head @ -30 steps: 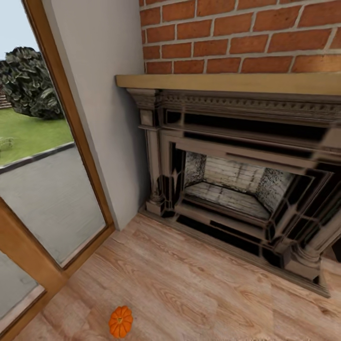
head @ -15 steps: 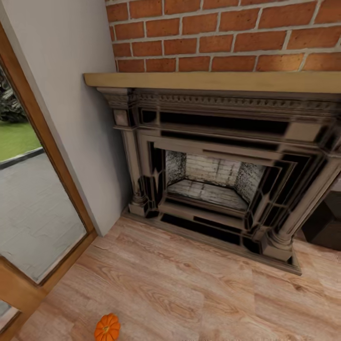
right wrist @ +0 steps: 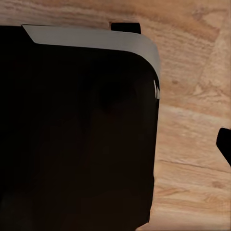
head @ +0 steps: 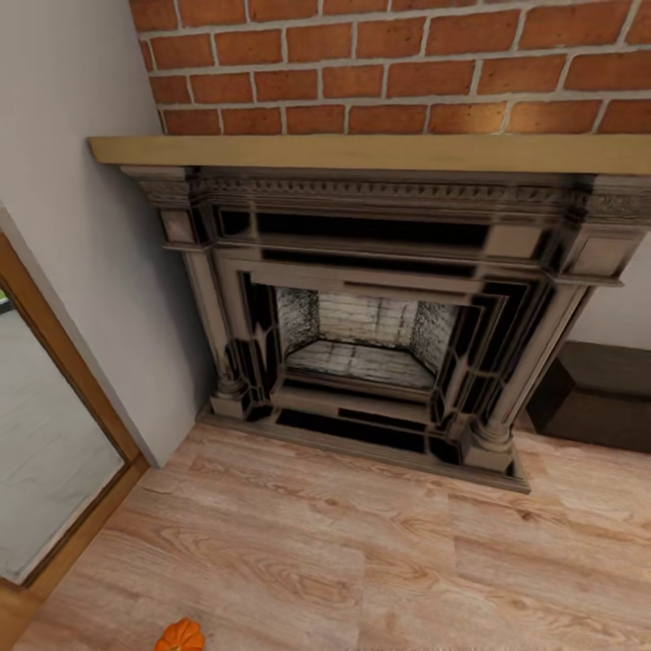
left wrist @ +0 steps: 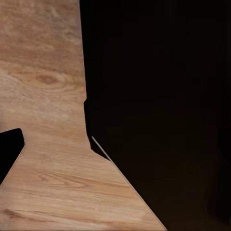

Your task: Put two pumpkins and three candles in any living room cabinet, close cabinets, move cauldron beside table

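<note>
One small orange ribbed pumpkin lies on the wooden floor, cut by the near edge of the head view. To the right of the fireplace, the end of a low dark-brown cabinet stands against the wall; its fronts look shut from here. The candles and the cauldron are out of view. In the left wrist view a dark fingertip sits at the picture's edge over bare floor. A dark fingertip likewise sits at the edge of the right wrist view. Both are far from the picture's middle, and nothing is held.
A brick-and-stone fireplace with a wooden mantel stands straight ahead. A glass door with a wooden frame is at the left. Light wood floor lies between me and the hearth. The robot's dark body looms in both wrist views.
The head view has swung to the right: the window and garden slid off to the left, the cabinet's end came in at the right, and the pumpkin dropped to the near edge.
</note>
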Robot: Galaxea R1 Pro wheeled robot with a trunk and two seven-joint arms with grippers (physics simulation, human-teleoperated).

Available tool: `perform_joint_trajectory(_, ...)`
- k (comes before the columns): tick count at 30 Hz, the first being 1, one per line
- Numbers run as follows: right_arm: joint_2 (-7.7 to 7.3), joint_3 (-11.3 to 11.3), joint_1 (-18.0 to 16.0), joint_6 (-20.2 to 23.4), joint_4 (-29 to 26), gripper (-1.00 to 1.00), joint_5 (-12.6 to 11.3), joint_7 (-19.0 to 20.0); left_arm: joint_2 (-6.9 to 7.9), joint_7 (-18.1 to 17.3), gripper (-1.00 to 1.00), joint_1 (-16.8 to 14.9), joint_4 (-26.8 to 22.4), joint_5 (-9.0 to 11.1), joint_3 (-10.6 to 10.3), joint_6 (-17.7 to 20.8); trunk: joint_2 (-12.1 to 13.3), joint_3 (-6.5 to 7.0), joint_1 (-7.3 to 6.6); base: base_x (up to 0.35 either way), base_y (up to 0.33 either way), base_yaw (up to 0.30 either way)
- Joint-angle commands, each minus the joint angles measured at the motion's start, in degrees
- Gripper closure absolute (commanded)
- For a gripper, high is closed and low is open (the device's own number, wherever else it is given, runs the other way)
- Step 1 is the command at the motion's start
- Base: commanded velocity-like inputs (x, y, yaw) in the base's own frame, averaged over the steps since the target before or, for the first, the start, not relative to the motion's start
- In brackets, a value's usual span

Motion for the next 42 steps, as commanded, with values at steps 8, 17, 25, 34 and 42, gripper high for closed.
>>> perform_joint_trajectory(8, 0.00, 0.00, 0.00, -0.01, 0.00, -1.00, 0.00, 0.00, 0.03, 0.00, -1.00, 0.00, 0.00, 0.05, 0.05, 0.00, 0.00, -0.03, 0.00, 0.000, 0.000, -0.279)
perform_joint_trajectory(17, 0.00, 0.00, 0.00, -0.01, 0.01, -1.00, 0.00, 0.00, 0.03, 0.00, -1.00, 0.00, 0.00, 0.09, 0.09, 0.00, 0.00, -0.03, 0.00, 0.000, 0.000, -0.279)
perform_joint_trajectory(25, 0.00, 0.00, 0.00, 0.01, 0.01, -1.00, 0.00, 0.00, 0.03, 0.02, -1.00, 0.01, 0.00, 0.09, 0.09, 0.02, 0.00, -0.03, 0.00, 0.000, 0.000, -0.280)
perform_joint_trajectory(34, 0.00, 0.00, 0.00, -0.01, 0.01, -1.00, 0.00, 0.00, 0.03, 0.01, -1.00, -0.01, 0.00, 0.09, 0.09, 0.00, 0.00, -0.03, 0.00, 0.000, 0.000, -0.281)
perform_joint_trajectory(42, 0.00, 0.00, 0.00, -0.02, 0.00, -1.00, 0.00, 0.00, 0.03, 0.01, -1.00, 0.01, 0.00, 0.09, 0.09, 0.00, 0.00, -0.03, 0.00, 0.000, 0.000, -0.282)
